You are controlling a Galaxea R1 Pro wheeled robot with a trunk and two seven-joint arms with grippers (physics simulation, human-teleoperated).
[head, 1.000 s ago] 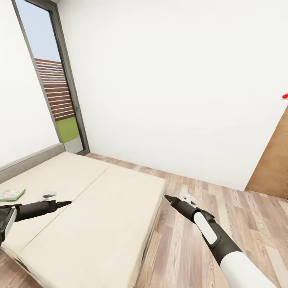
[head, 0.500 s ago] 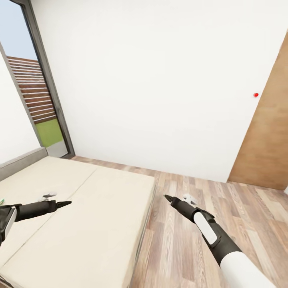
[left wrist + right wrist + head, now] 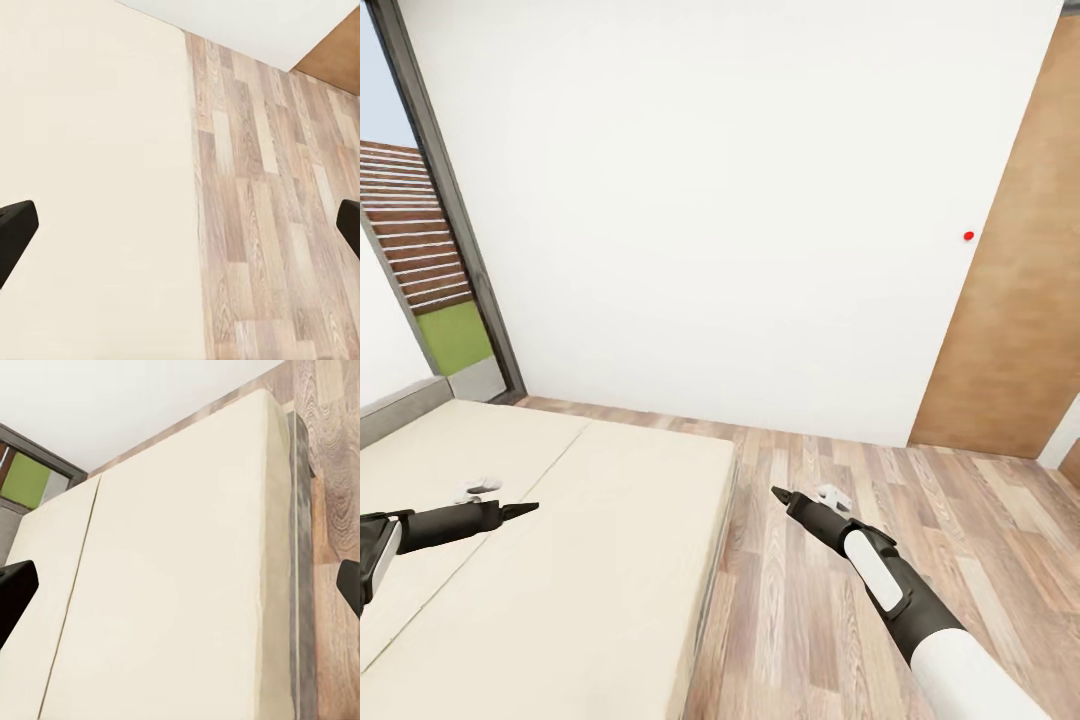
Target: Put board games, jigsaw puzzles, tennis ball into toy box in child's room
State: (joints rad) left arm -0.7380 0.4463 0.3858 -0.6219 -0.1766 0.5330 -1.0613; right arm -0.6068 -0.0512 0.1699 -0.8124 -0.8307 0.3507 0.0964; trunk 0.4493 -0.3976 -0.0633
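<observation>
The whole view has swung to the right since the earlier frames: the window has slid toward the left edge, the board game that lay at the head of the bed one second ago is out of the picture, and more of the brown door is visible. Relative to the camera, both arms have kept the same pose.

The left arm reaches forward at the left, low over the bed (image 3: 560, 520), and the left gripper (image 3: 520, 509) points to the right. The right arm comes from the near right corner and stretches forward and to the left over the wooden floor (image 3: 880, 560); the right gripper (image 3: 780, 494) is just beside the bed's right edge.

The bed has its long axis from left to right, with the grey headboard (image 3: 400, 405) at the far left. Its beige mattress is bare where it can be seen.

In the left wrist view, the left gripper's fingertips (image 3: 15, 229) stand at opposite edges of the picture, so the jaws are wide apart with nothing between them. The right wrist view shows the same for the right gripper: fingertips (image 3: 15, 585) far apart, nothing held, above the mattress and the dark frame (image 3: 301, 585).

The wall (image 3: 720, 200) carries a small red dot (image 3: 969, 236) near the door (image 3: 1015, 300).
</observation>
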